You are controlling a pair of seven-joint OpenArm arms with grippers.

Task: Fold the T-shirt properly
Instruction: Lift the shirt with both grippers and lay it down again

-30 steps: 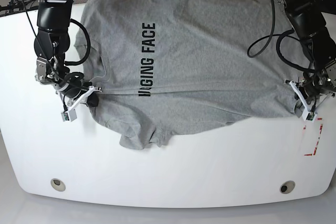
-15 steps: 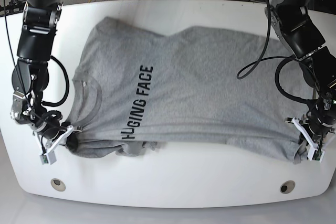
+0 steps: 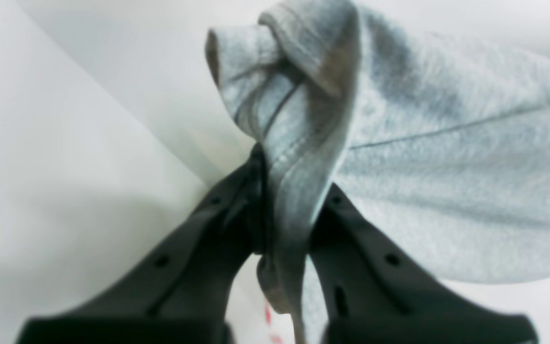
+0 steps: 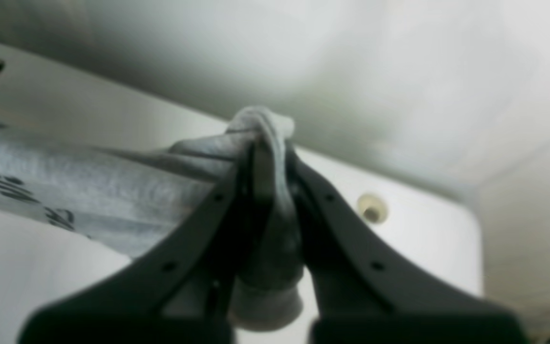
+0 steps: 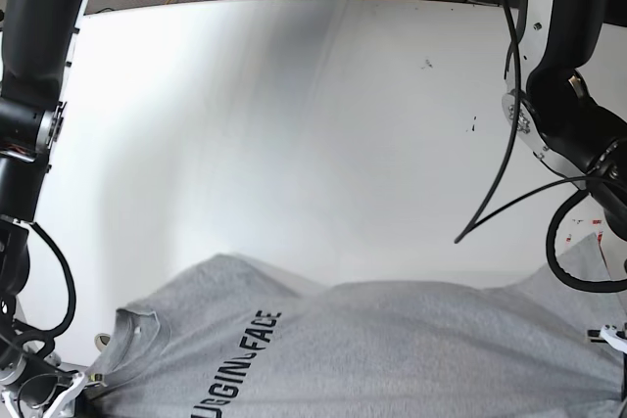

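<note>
The shirt (image 5: 392, 340) is held at two corners and hangs stretched across the near edge of the table (image 5: 294, 124), print facing up. The left gripper (image 3: 286, 210) is clamped tight on a bunched hem corner; the right gripper (image 4: 267, 191) is pinched on a wad of cloth at the other end. For this step to be done well, both grips should be kept firm, equal tension should be held so that no sag forms, and the cloth should be laid down evenly, both ends level.
</note>
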